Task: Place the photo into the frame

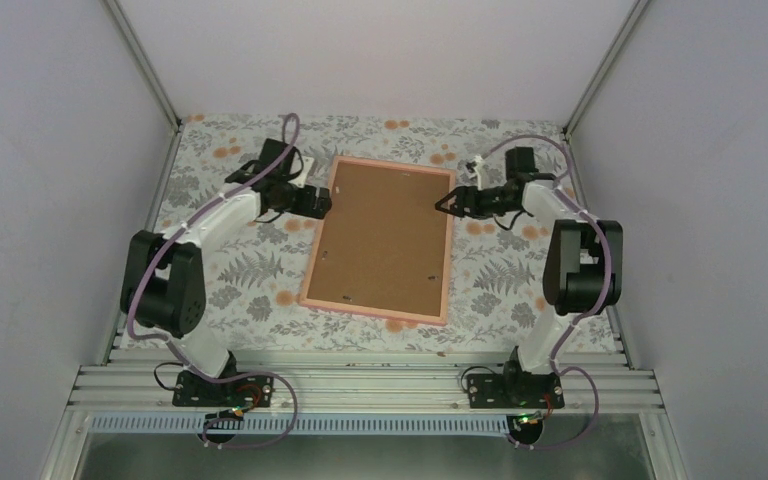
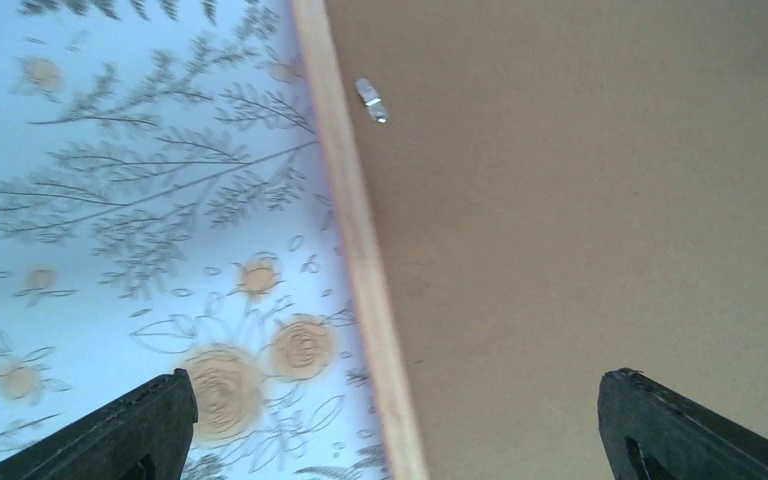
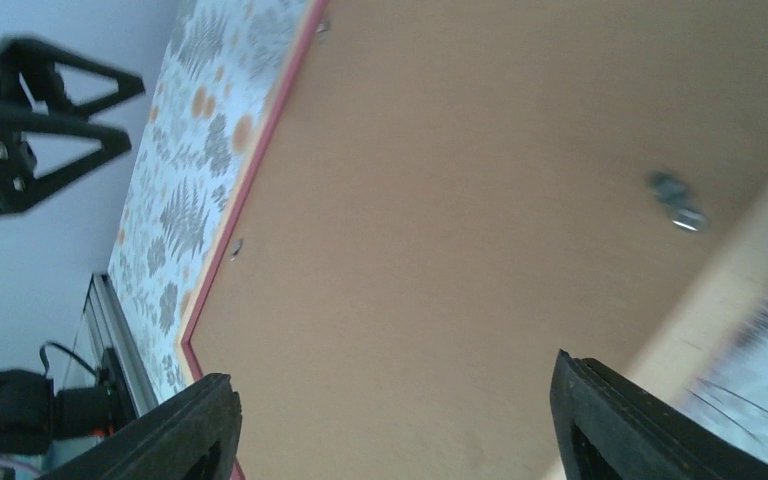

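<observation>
Frame [image 1: 374, 311]: we see it lying back-up mid-table, slightly nearer the near edge, a brown backing board [image 1: 385, 235] filling it.
Left gripper [image 1: 326, 203]: jaws wide, holding nothing; we find it over the frame's left rim near its far corner.
Right gripper [image 1: 440, 203]: jaws wide, holding nothing, at the right rim's far end.

1. The left arm [image 1: 222, 215] rises from its base at the near edge, folds at its black elbow and reaches forward and inward.
2. The left gripper [image 1: 322, 203] points toward the right arm, low over the table. Its jaws stand wide apart, and its fingers [image 2: 130, 430] sit at the wrist view's bottom corners.
3. The right arm [image 1: 550, 200] mirrors this pose, elbow out, reaching inward.
4. The right gripper [image 1: 444, 204] faces the left one, well apart from it, jaws spread wide.
</observation>
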Robot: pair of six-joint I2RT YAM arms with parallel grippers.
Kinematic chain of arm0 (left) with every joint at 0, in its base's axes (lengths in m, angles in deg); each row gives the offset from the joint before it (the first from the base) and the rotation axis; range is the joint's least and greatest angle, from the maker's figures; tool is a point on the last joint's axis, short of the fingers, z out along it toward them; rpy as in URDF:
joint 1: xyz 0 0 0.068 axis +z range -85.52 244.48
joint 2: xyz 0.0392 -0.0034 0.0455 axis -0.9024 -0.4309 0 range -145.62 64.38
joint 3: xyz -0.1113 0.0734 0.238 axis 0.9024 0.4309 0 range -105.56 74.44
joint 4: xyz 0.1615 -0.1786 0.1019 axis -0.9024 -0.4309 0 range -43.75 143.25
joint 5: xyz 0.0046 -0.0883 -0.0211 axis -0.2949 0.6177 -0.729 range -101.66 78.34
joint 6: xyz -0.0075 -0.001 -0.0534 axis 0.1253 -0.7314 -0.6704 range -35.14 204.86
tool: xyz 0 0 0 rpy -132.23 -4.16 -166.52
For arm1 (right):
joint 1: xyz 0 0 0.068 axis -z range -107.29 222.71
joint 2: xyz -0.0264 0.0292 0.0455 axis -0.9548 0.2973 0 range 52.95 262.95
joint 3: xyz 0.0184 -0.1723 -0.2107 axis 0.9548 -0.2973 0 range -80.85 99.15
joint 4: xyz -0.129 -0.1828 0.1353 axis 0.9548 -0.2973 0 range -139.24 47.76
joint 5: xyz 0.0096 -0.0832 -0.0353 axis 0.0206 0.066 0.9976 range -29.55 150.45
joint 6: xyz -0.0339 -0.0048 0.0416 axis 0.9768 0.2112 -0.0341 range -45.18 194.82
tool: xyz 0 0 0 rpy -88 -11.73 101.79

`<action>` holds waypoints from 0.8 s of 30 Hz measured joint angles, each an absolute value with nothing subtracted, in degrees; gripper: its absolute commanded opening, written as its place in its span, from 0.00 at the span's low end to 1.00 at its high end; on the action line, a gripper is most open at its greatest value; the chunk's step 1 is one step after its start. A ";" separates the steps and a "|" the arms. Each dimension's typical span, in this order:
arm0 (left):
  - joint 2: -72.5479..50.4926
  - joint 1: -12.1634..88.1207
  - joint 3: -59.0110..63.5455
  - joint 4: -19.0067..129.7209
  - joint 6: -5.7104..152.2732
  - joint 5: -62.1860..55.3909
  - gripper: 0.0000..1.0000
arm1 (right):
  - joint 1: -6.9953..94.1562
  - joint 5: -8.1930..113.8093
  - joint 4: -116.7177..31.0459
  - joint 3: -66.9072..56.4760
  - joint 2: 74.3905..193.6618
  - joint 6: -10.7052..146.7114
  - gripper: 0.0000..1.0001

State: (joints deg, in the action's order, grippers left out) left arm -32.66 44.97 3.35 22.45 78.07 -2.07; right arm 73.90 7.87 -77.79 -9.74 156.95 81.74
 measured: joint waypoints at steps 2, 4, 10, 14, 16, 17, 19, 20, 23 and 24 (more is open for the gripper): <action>-30.40 47.11 4.59 22.97 79.89 -0.41 1.00 | 70.38 8.22 -77.59 -8.82 156.45 82.22 0.78; -28.09 48.16 6.36 23.36 82.75 1.36 1.00 | 67.10 8.24 -77.05 -8.16 156.27 82.39 0.78; -25.36 47.62 11.96 23.04 89.61 5.99 1.00 | 56.22 8.53 -73.38 -7.95 156.75 81.32 0.71; -25.75 47.38 16.22 23.23 90.42 6.76 0.95 | 50.01 8.83 -69.09 -7.71 160.16 78.41 0.68; -27.06 47.03 17.71 23.60 90.34 6.65 0.94 | 47.67 9.21 -66.56 -7.71 162.63 76.18 0.67; -28.00 46.70 18.01 23.80 90.21 6.56 0.94 | 46.75 9.40 -65.55 -7.71 163.68 75.20 0.67; -29.88 45.71 18.10 24.22 89.99 6.14 0.94 | 44.94 10.21 -63.12 -7.71 165.85 73.32 0.66; -30.64 45.21 18.10 24.59 89.86 5.97 0.93 | 44.41 10.67 -62.18 -7.75 166.77 72.71 0.66; -32.98 43.86 17.99 25.42 89.57 5.01 0.91 | 43.87 12.13 -60.31 -7.84 169.48 71.75 0.65; -33.75 43.55 17.97 25.70 89.46 4.64 0.90 | 43.91 12.66 -59.76 -7.92 170.79 71.70 0.65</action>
State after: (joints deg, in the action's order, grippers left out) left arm -33.75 43.55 17.97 25.70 89.46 4.64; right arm 43.91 12.66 -59.76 -7.92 170.79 71.70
